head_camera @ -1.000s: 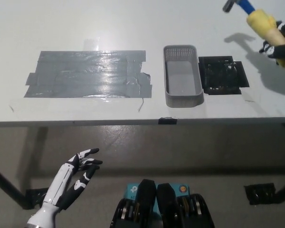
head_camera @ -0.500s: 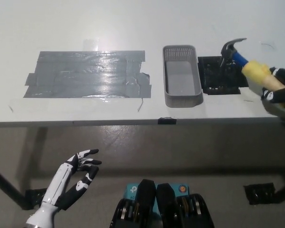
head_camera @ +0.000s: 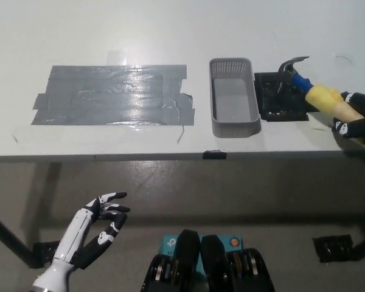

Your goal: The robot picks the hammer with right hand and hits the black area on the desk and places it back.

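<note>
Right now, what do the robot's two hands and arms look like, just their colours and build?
The left hand is white with black patches on the fingers and palm, on a slim, white, segmented forearm. The right hand is black with small white marks on the fingers; only a little of it shows at the picture's right edge, and its arm is out of view.

Grey basket [head_camera: 234,97] stands just left of the black area [head_camera: 285,97], walling that side. Hammer [head_camera: 310,88] and right hand [head_camera: 356,118] occupy the area's right. Desk [head_camera: 170,30] beyond lies open, likewise the grey tape patch [head_camera: 112,94].
</note>
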